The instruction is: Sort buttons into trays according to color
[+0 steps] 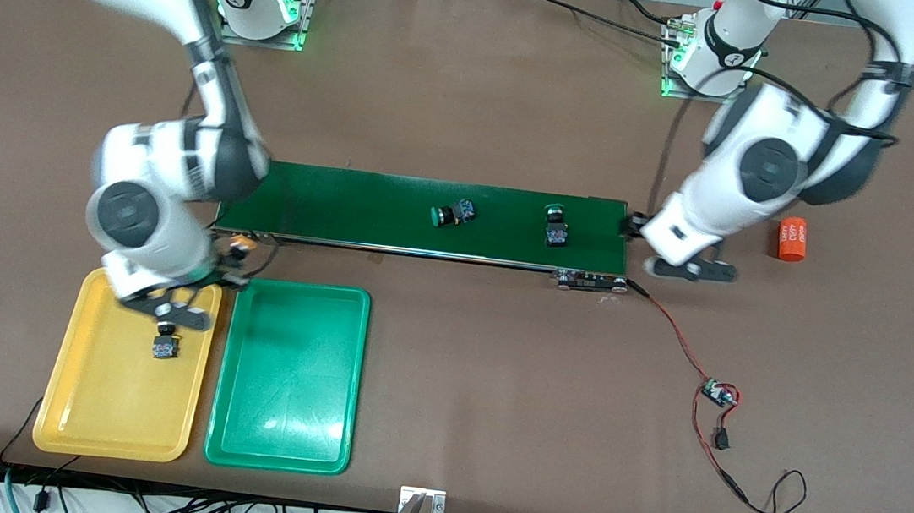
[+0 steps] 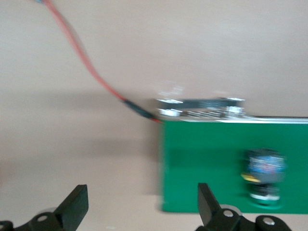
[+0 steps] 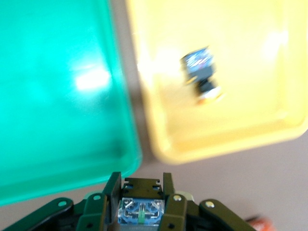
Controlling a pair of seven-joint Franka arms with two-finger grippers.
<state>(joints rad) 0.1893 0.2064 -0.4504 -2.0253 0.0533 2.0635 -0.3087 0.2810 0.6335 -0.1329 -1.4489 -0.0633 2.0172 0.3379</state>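
My right gripper (image 1: pixel 229 255) (image 3: pixel 141 180) is shut on a button (image 3: pixel 142 211) with a black-and-blue body. Its cap looks yellow-orange in the front view (image 1: pixel 238 246). It hangs over the table between the conveyor belt (image 1: pixel 360 212) and the trays. The yellow tray (image 1: pixel 102 402) (image 3: pixel 250 120) holds one yellow-capped button (image 1: pixel 166 342) (image 3: pixel 201 72). The green tray (image 1: pixel 290 392) (image 3: pixel 48 96) beside it holds nothing. Two green-capped buttons (image 1: pixel 453 214) (image 1: pixel 555 224) lie on the belt. My left gripper (image 1: pixel 635 223) (image 2: pixel 141 190) is open and empty, just off the belt's end (image 2: pixel 202 163), near one button (image 2: pixel 263 173).
An orange cylinder (image 1: pixel 792 239) stands on the table toward the left arm's end. A small circuit board (image 1: pixel 719 393) with red and black wires (image 2: pixel 86 67) lies nearer the front camera, wired to the belt's drive unit (image 1: pixel 590 281).
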